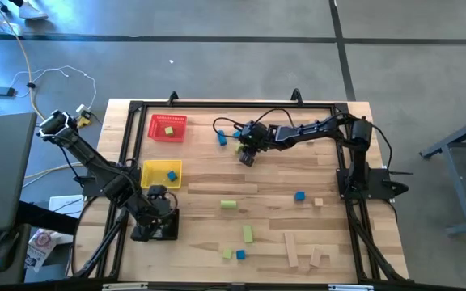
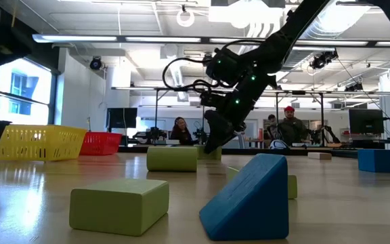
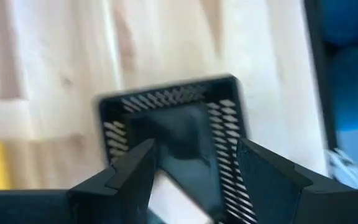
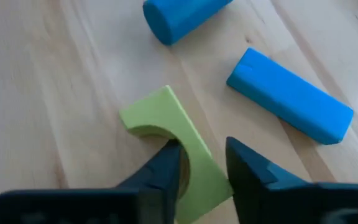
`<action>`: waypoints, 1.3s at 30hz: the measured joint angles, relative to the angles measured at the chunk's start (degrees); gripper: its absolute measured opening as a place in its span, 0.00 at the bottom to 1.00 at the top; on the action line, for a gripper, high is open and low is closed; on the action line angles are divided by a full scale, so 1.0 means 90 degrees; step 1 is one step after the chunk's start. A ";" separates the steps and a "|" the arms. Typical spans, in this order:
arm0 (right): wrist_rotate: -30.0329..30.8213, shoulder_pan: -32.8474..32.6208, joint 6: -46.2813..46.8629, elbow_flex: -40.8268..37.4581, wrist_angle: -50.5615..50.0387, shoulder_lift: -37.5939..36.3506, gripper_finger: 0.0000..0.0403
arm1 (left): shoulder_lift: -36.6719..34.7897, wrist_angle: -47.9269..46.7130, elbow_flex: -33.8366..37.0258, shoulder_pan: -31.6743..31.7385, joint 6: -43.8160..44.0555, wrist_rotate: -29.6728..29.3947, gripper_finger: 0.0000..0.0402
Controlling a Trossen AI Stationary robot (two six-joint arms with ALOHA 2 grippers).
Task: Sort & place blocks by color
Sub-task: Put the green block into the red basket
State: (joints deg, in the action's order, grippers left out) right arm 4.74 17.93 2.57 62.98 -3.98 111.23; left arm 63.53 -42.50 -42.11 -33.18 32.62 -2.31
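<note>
The green arch block [image 4: 160, 118] lies on the wooden table beside a blue cylinder [image 4: 182, 15] and a blue bar [image 4: 291, 93]. My right gripper [image 4: 201, 149] is shut on it, at the far middle of the table [image 1: 247, 153]. My left gripper [image 3: 194, 149] hangs open above the black mesh tray [image 3: 229, 124] at the near left [image 1: 158, 212], touching nothing. A pale block [image 3: 173, 193] lies in that tray. More green, blue and tan blocks lie scattered on the near half of the table. My right gripper pinches the arch's curved span [image 4: 204, 171]: one finger [image 4: 166, 165] sits in the hollow, the other [image 4: 247, 168] on the flat back. The fingers slant down from above. The arch lies flat on the table on one of its broad faces.
A red tray [image 1: 168, 127] with a yellow-green block stands at the far left. A yellow tray [image 1: 162, 173] holding a blue block is just nearer. Loose pieces include a green bar [image 1: 228, 204], a blue cube [image 1: 299, 196] and tan bars [image 1: 291, 249].
</note>
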 joint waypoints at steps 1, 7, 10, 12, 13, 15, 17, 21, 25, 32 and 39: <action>-0.0041 0.0002 0.0002 0.0012 0.0013 -0.0015 0.16 | 0.0000 0.0000 0.0000 0.0072 -0.0115 -0.0134 0.52; -0.0195 -0.0020 0.0032 0.0015 0.0107 -0.0014 0.04 | 0.0000 -0.0002 0.0000 0.0591 -0.1004 -0.1277 0.52; -0.0247 -0.0061 0.0182 0.0010 0.0091 -0.0037 0.05 | 0.0000 -0.0002 0.0000 0.0868 -0.1335 -0.1899 0.52; -0.0412 -0.0098 0.0271 0.0002 0.0077 -0.0077 0.06 | 0.0000 -0.0002 0.0000 0.1058 -0.1537 -0.2201 0.52; -0.0515 -0.0125 0.0292 -0.0002 0.0103 -0.0082 0.06 | 0.0000 0.0001 0.0000 0.1147 -0.1663 -0.2316 0.52; -0.0739 -0.0187 0.0373 -0.0008 0.0166 -0.0100 0.06 | 0.0000 0.0010 -0.0002 0.1303 -0.1951 -0.2471 0.52; -0.0961 -0.0258 0.0460 -0.0004 0.0246 -0.0109 0.05 | 0.0000 0.0040 -0.0002 0.1430 -0.2263 -0.2549 0.52; -0.1650 -0.0398 0.0618 0.0222 0.0295 -0.0114 0.05 | 0.0000 0.0051 -0.0002 0.1628 -0.2930 -0.2733 0.52; -0.2263 -0.0586 0.0619 0.0562 0.0290 -0.0118 0.05 | 0.0000 0.0128 -0.0002 0.1761 -0.3601 -0.2988 0.52; -0.2877 -0.0890 0.0382 0.1225 0.0270 -0.0123 0.05 | 0.0000 0.1130 -0.0002 0.1930 -0.4801 -0.3157 0.52; -0.3617 -0.1024 0.0270 0.1631 -0.0015 -0.0126 0.05 | 0.0000 0.1979 -0.0002 0.1983 -0.5926 -0.3157 0.52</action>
State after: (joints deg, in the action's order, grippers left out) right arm -27.82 8.72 4.99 77.66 -4.12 110.10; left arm 63.53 -24.69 -42.13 -15.33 -20.72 -30.72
